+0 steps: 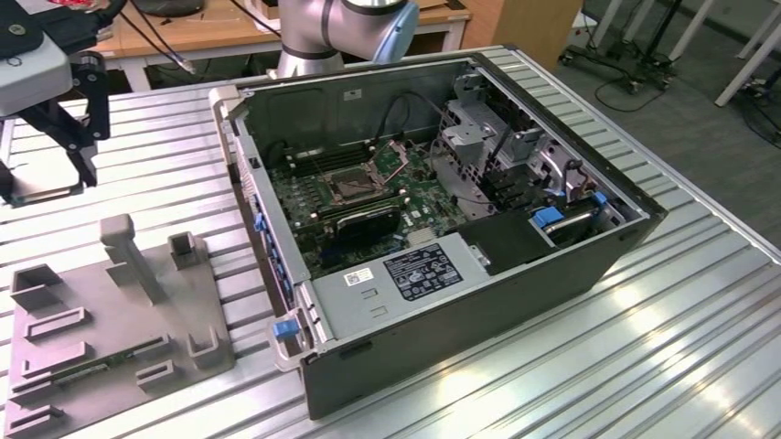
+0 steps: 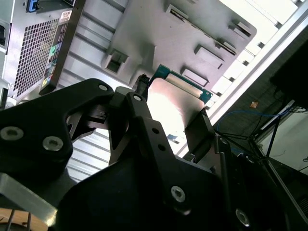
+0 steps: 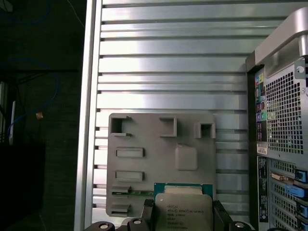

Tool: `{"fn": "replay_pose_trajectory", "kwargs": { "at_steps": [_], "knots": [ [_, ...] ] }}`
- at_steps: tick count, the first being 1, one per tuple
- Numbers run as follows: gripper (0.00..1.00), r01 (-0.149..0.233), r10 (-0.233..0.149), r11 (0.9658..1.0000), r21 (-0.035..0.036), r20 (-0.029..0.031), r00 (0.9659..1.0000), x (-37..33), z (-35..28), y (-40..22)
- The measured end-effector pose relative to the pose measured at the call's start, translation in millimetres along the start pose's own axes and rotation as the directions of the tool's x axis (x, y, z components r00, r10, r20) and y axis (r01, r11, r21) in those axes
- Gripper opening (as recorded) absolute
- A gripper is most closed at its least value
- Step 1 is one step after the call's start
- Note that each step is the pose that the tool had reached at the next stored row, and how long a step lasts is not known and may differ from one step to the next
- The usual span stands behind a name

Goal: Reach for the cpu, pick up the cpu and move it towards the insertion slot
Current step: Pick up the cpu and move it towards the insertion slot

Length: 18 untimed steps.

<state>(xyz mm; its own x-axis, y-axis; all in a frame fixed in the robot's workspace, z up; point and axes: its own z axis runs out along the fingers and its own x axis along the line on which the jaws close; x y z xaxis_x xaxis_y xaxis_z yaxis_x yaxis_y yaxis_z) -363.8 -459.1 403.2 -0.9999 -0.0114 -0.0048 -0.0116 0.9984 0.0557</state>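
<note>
The cpu (image 3: 183,208), a flat square chip with a silvery top plate and a green rim, sits clamped between my gripper's (image 3: 183,214) black fingers (image 3: 147,211). The second wrist view shows the same cpu (image 2: 175,101) held by its edges in the gripper (image 2: 171,108), lifted above the grey tray (image 2: 159,33). In the exterior view the gripper (image 1: 43,183) hangs at the far upper left over the ribbed table, with the cpu (image 1: 39,194) seen edge-on. The insertion slot (image 1: 354,186), a dark socket in a silvery bracket, lies on the green board inside the open computer case (image 1: 488,302), well off to the exterior view's right.
The grey plastic tray (image 1: 110,311) lies below the gripper and carries upright posts and a thin green circuit strip (image 1: 91,370). The case's tall side wall (image 1: 251,192) stands between tray and board. Cables and drive cages (image 1: 488,137) crowd the case beyond the socket.
</note>
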Motion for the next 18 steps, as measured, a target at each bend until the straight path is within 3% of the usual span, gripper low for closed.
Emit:
{"fn": "replay_pose_trajectory", "kwargs": {
  "at_steps": [18],
  "knots": [
    [0.55, 0.000, 0.000, 1.0000, 0.0000, 0.0000, 1.0000, -8.7, 0.3, -0.1]
  ]
}}
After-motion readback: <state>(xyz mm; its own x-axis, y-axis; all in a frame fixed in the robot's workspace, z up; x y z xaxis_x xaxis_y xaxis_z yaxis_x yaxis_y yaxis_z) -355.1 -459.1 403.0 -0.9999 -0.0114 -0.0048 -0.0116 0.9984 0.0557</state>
